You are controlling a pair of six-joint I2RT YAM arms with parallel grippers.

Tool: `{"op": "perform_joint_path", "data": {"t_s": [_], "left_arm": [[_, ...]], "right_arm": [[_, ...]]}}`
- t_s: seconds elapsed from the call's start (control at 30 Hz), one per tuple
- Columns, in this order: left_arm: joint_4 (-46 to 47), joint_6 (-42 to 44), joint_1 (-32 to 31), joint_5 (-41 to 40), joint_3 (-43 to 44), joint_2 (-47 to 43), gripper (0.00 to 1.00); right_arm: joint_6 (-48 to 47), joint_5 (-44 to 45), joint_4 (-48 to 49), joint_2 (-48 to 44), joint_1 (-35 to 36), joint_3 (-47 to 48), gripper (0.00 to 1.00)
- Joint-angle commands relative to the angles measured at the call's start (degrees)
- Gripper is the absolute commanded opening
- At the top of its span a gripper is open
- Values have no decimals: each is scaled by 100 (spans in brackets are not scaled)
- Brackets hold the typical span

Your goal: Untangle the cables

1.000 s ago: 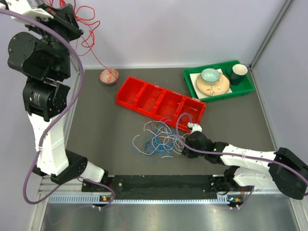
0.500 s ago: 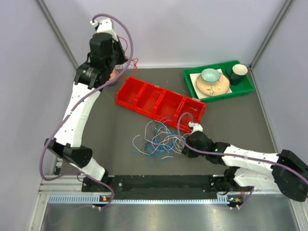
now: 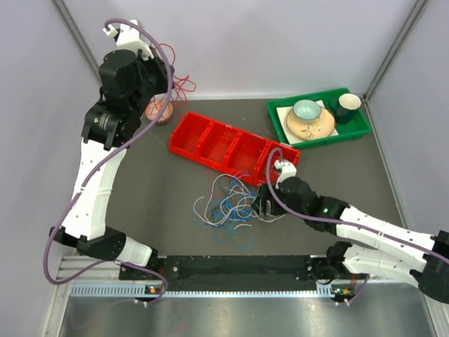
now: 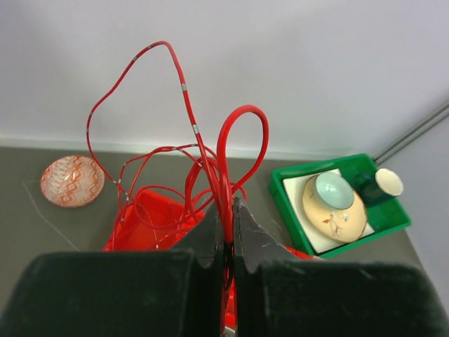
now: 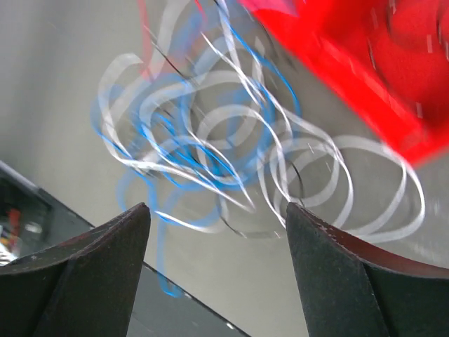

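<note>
We see red cables (image 4: 223, 179) with a smooth, glossy plastic coating, and a red tray (image 3: 219, 144) of shiny plastic. The table (image 3: 154, 182) looks matt; the bowl (image 3: 306, 109) looks glazed.

Robot lab cell: plain pale walls (image 3: 280, 42) box in a dark desk (image 3: 154, 182); left arm (image 3: 95, 189) & right arm (image 3: 365, 228) bolted by metal rail (image 3: 210, 289) at near edge.

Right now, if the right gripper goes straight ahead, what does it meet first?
Probably the tangle of white and blue cables lying just ahead of the right gripper; depth is blurred.
</note>
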Motion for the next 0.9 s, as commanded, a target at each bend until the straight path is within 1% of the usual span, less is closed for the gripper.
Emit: {"op": "perform_joint_path", "data": {"t_s": [0.0, 0.07, 0.2, 0.23, 0.27, 0.33, 0.37, 0.4, 0.43, 0.47, 0.57, 0.6, 0.63, 0.67, 0.7, 0.77, 0.8, 0.87], "left_arm": [[214, -141, 23, 364, 445, -218, 0], [196, -167, 31, 417, 533, -288, 0], [134, -185, 23, 470, 691, -394, 0], [126, -211, 31, 514, 709, -420, 0], [125, -238, 32, 540, 718, -455, 0], [169, -317, 23, 602, 648, -534, 0], [230, -334, 23, 611, 587, -622, 0], [240, -352, 23, 628, 560, -649, 0], [240, -361, 31, 628, 560, -658, 0], [240, -370, 32, 646, 551, -701, 0], [240, -414, 23, 725, 551, -746, 0], [231, -414, 23, 742, 542, -763, 0], [214, -414, 23, 760, 542, -763, 0], [196, -405, 31, 769, 551, -772, 0], [170, -387, 23, 769, 551, -781, 0], [143, -370, 31, 743, 542, -790, 0], [134, -326, 23, 717, 516, -807, 0], [125, -265, 31, 559, 411, -860, 0]], "right_arm": [[-451, -24, 172, 430, 102, 924, 77], [-687, -191, 628, 852, 111, 1110, 77], [-1119, -393, 1304, 1731, 120, 1829, 77], [-1207, -481, 1619, 2159, 111, 1945, 78], [-1355, -551, 1849, 2363, 120, 2068, 78], [-1418, -806, 2175, 2838, 111, 2393, 78], [-1427, -1068, 2516, 3266, 111, 2499, 78], [-1392, -1123, 2710, 3462, 111, 2648, 78], [-1340, -1158, 2921, 3621, 111, 2710, 78], [-1305, -1176, 3193, 3997, 111, 2771, 77], [-1182, -992, 3485, 4517, 111, 3114, 74], [-1155, -983, 3547, 4815, 111, 3350, 73], [-1094, -983, 3513, 4957, 111, 3500, 68], [-1050, -1000, 3434, 5063, 111, 3797, 57], [-1023, -1044, 3381, 5238, 111, 3913, 51], [-953, -1079, 3380, 5283, 111, 4107, 13], [-953, -1053, 3198, 5223, 120, 4169, 0], [-987, -1070, 3100, 5047, 111, 4196, 0]]}}
